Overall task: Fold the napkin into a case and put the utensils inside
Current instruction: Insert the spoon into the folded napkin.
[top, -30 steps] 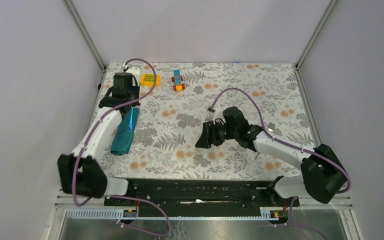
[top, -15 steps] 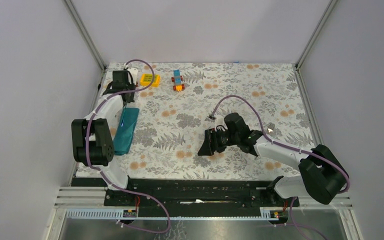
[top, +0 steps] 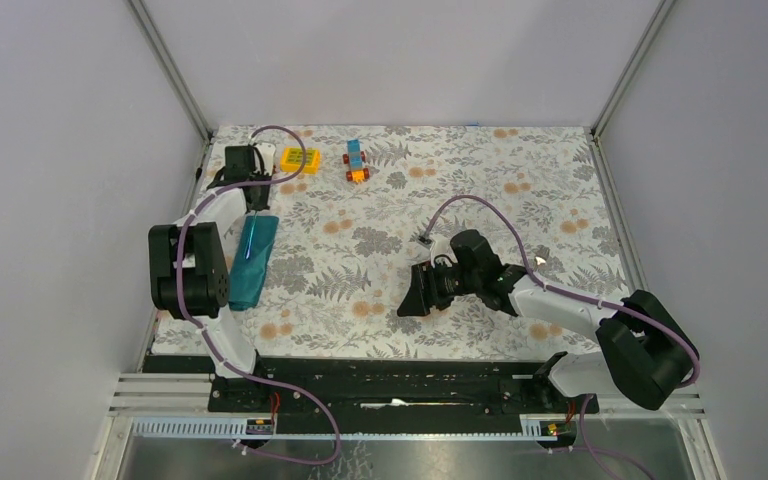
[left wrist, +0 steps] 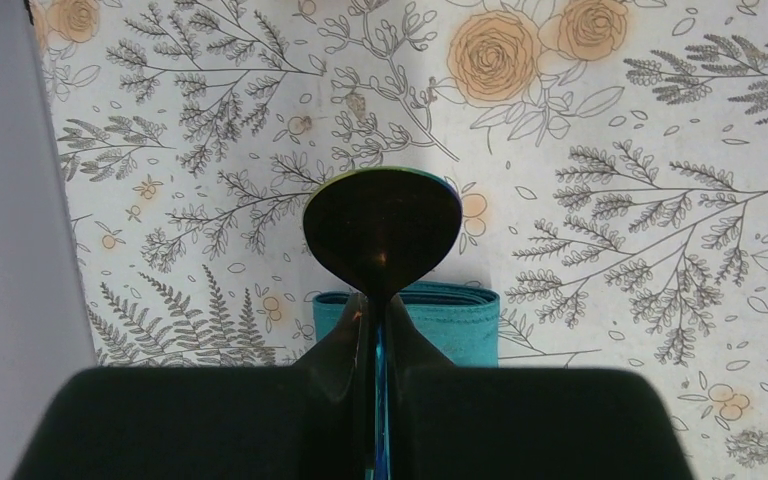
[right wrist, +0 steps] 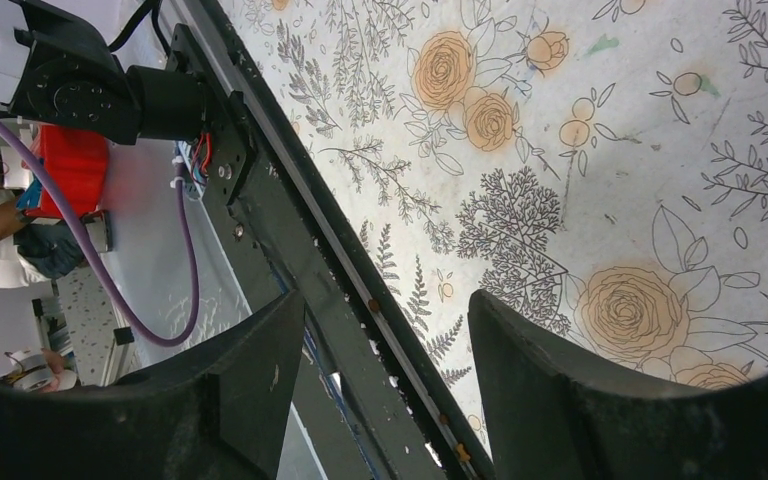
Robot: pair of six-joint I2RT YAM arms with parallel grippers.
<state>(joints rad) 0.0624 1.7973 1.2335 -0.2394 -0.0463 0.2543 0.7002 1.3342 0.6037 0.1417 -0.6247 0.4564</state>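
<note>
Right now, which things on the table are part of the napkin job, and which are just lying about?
Part of the job:
- folded teal napkin
- spoon, pinched in the left hand

Just lying about:
- yellow toy block
- blue and orange toy car

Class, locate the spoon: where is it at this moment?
In the left wrist view, the spoon is clamped in the left pincer, its round head over the napkin edge, near the left wall.
</note>
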